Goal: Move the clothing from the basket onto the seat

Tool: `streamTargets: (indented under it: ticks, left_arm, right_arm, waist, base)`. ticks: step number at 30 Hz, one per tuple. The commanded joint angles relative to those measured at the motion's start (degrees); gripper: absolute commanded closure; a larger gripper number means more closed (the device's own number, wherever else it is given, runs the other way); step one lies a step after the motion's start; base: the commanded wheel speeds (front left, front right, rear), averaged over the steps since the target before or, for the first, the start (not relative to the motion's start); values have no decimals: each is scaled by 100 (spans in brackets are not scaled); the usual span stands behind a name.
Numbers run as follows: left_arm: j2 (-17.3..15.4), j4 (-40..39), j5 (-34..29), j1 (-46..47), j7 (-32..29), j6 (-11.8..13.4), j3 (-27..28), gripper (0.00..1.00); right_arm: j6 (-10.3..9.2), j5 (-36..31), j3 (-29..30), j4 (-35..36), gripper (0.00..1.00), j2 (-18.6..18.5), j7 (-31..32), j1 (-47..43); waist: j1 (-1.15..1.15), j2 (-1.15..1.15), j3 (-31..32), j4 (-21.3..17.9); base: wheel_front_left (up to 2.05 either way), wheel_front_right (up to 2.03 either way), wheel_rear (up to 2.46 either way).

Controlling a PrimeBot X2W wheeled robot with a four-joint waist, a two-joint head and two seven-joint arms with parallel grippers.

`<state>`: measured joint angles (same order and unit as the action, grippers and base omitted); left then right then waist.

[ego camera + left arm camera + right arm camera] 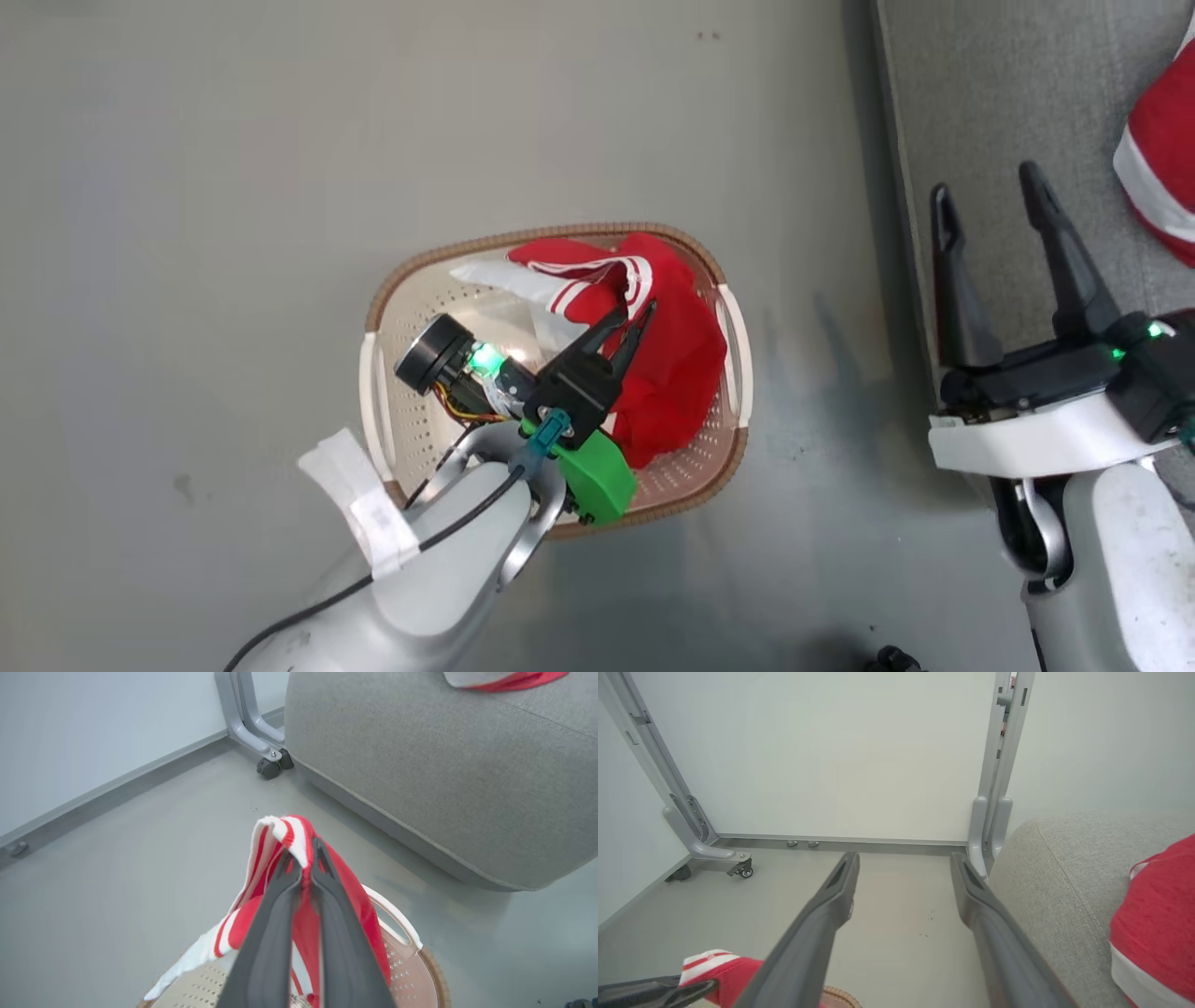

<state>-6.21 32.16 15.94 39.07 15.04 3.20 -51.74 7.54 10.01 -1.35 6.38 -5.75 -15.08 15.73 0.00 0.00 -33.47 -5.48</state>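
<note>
Left claw (637,313) pinched narrow on a fold of the red striped garment (672,373), whose bulk hangs in the basket (411,420) on the floor (187,233); the grey seat (1008,93) lies to its right, where the right claw (985,187) stands wide and empty over the seat's left edge.

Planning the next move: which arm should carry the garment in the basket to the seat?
Left. The left gripper is shut on that red garment over the basket; the right gripper hangs open and empty beside the seat.

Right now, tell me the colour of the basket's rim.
Brown and woven-looking; the basket rim shows best in the head view.
</note>
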Motion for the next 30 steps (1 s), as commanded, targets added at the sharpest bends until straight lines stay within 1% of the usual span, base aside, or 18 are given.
streamTargets:
  ticks: [1,7,13,17,23,30]
  left_arm:
    - [-23,-165,-124,-292,19,-5,137,100]
    - [-55,-800,-313,-1128,20,-66,805,100]
    - [-57,-1275,-487,-1735,21,-110,1390,100]
    - [-48,-1618,-650,-1935,21,-142,1708,100]
    - [-32,-2098,-848,-2068,20,-170,2090,100]
    - [38,-2679,-1048,-2062,19,-289,2288,100]
  right_arm:
    - [-10,14,-48,-78,0,-11,-13,-212]
    - [-10,74,-248,-311,0,55,-13,-723]
    - [-10,115,-552,-492,0,96,-13,-1160]
    - [-10,117,-747,-553,0,99,-13,-1329]
    - [-10,158,-883,-621,0,88,-13,-1487]
    - [-10,199,-1073,-603,0,109,-13,-1607]
  waist:
    - [0,0,1263,329]
    - [0,0,2267,356]
    - [0,0,3031,313]
    - [0,0,3270,279]
    - [0,0,3495,222]
    - [0,0,3591,196]
  base:
    - [0,0,0]
    - [0,0,0]
    - [0,0,0]
    - [0,0,0]
    - [0,0,0]
    - [0,0,0]
